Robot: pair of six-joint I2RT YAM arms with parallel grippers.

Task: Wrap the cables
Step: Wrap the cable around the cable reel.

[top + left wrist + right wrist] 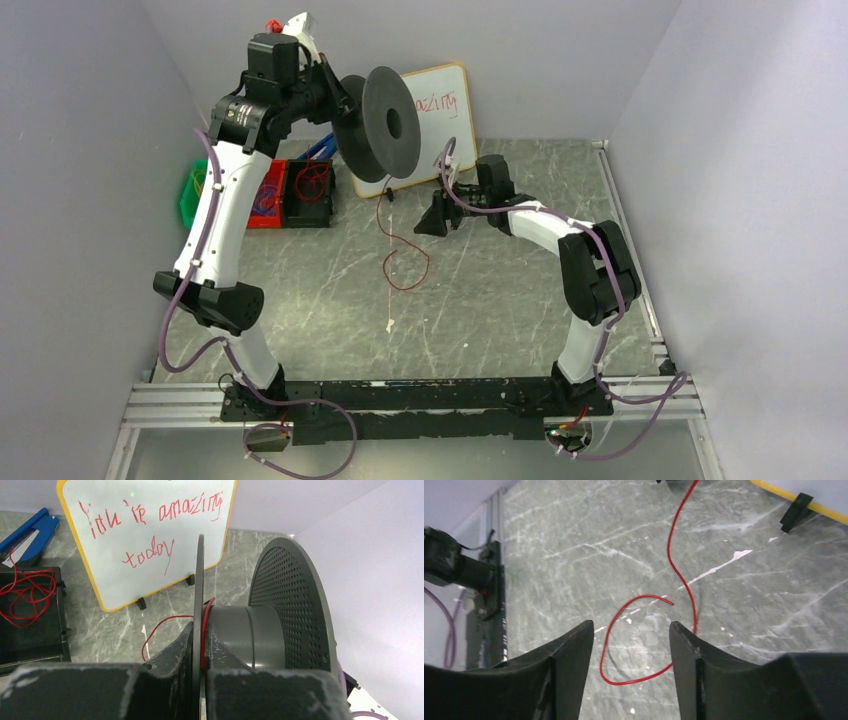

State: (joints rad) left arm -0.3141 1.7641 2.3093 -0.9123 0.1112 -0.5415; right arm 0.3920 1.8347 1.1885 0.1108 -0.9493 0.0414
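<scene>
My left gripper (338, 98) is raised at the back left and is shut on the thin flange of the black spool (388, 120). In the left wrist view the fingers (175, 655) clamp that flange, and a turn of the red cable (205, 622) lies on the spool's grey hub (250, 635). From the spool the cable (405, 289) hangs down and ends in a loose loop on the table. My right gripper (433, 222) hovers just right of the hanging strand. It is open, with nothing between its fingers. The cable's loop (670, 550) lies on the table below it (631, 627).
A whiteboard (440, 100) with red writing stands at the back, behind the spool. Green (190, 195), red (268, 195) and black (310, 195) bins sit at the back left. The black bin (30, 630) holds more red wire. Grey walls close in both sides.
</scene>
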